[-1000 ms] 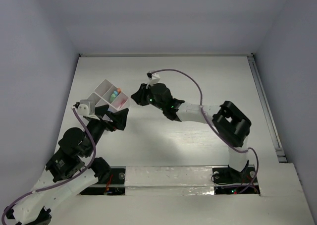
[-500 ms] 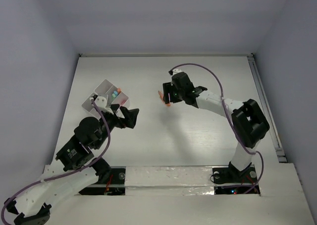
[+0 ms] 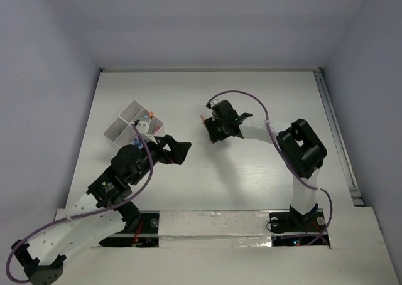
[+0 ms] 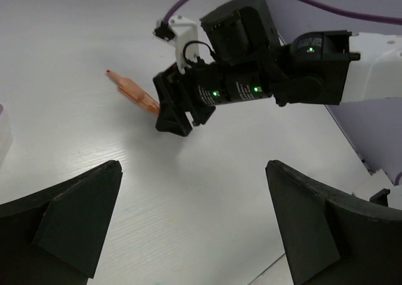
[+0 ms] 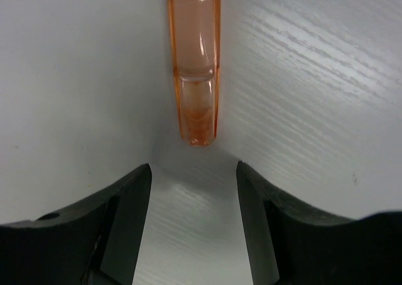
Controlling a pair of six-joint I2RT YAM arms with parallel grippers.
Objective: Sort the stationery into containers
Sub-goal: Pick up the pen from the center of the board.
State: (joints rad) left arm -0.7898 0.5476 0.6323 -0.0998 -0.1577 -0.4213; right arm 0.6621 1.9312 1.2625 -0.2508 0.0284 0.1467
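Orange marker [image 5: 195,65] lies flat mid-table, on the table [image 3: 251,178], well right of the containers [image 3: 125,123]. Right jaws are spread, tips just short of the marker's near end, not touching it. Left jaws are wide apart and hold nothing, hovering beside the containers, facing the marker.

Both arms [image 3: 257,131] are black and white, with purple cables [image 3: 239,95] and green lights [image 4: 215,93].

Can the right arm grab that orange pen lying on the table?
Probably yes. The orange marker lies just ahead of the right pincer, whose jaws stand open and in line with it. Nothing sits between them on the table, so a short push forward should do.
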